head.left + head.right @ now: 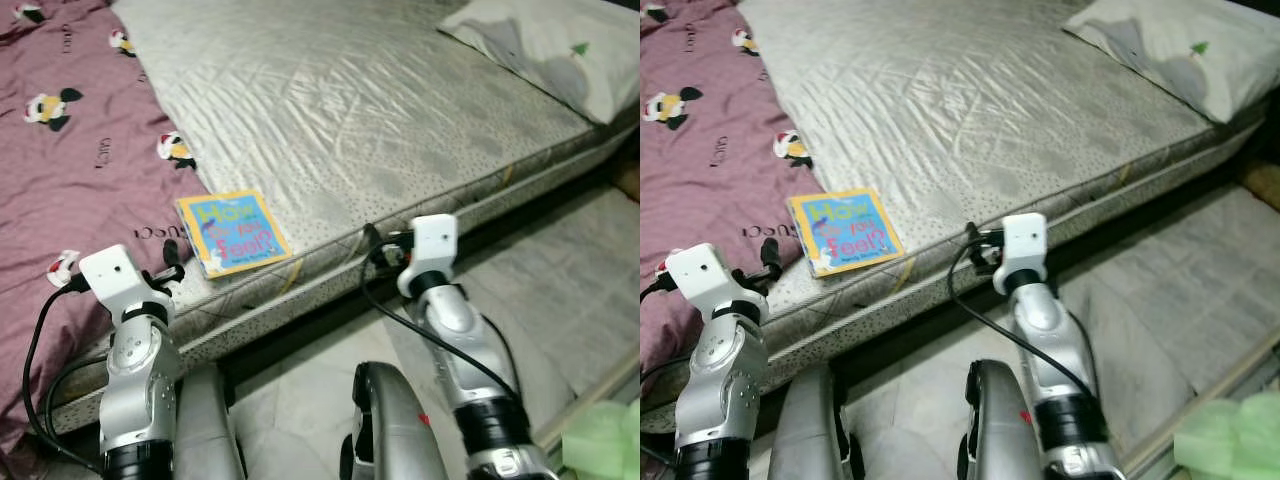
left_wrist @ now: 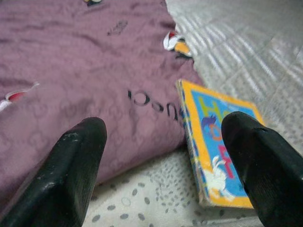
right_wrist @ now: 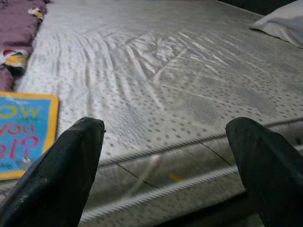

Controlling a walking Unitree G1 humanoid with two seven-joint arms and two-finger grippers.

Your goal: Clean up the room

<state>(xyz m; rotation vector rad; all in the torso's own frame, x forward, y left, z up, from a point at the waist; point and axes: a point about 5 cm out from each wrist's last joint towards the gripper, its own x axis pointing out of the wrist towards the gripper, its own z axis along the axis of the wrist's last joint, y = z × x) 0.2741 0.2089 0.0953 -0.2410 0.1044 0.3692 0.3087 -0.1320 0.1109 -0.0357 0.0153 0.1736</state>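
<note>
Seen from the head camera, a bare grey quilted mattress [image 1: 380, 110] with a small picture book [image 1: 233, 232] lying flat near its front edge, yellow-bordered blue cover up, lettering facing the robot. Touching the book's left side, a mauve blanket [image 1: 70, 170] printed with cartoon figures, spread over the left part of the bed. At the far right corner of the mattress, a pale pillow [image 1: 560, 45].

Held low before the bed's front edge, both silver arms. Left pincer [image 2: 165, 165] wide open, aimed at the seam where blanket meets mattress, the book just beside its one black finger [image 2: 265, 165], nothing between the fingers. Right pincer [image 3: 170, 165] likewise wide open and gripping nothing, pointed across the mattress edge to the right of the book, well apart from it.

Below the bed, pale floor tiles, with more tiles to the right and something translucent green [image 1: 600, 435] at the lower right corner, too blurred to identify. Black cables looping from both wrists.
</note>
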